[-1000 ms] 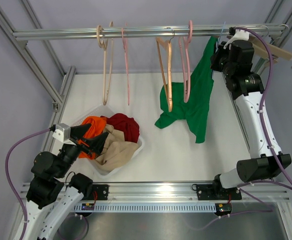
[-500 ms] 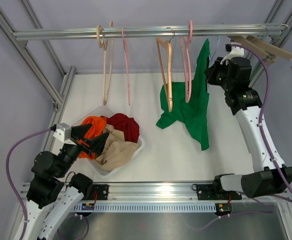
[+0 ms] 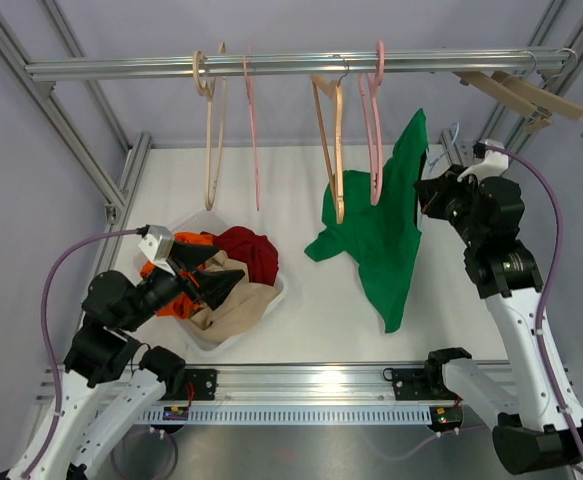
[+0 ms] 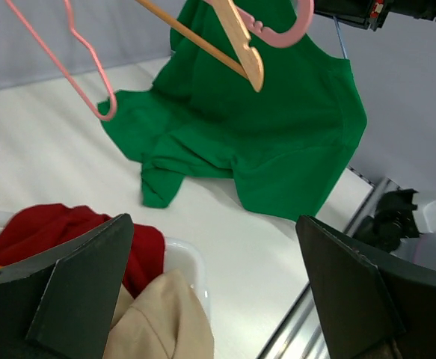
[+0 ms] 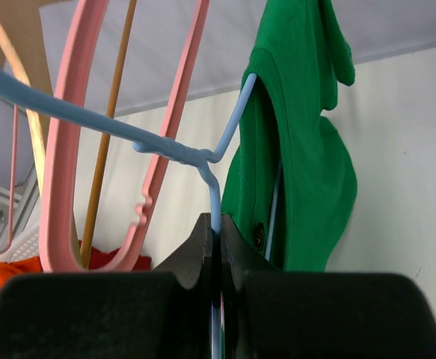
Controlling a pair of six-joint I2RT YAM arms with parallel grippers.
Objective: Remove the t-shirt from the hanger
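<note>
The right gripper [image 5: 216,233] has its fingers pinched tight on one shoulder arm of the thin light-blue hanger [image 5: 174,152], holding it below and clear of the silver rail [image 3: 271,66], so the green cotton t-shirt [image 3: 381,240] on it drapes freely over the white worktop [image 3: 311,320]. The left gripper [image 3: 226,268], its fingers spread wide and empty above the white plastic basket of clothes [image 3: 279,290], points toward the shirt, likely placed to seize the cloth and draw it off
</note>
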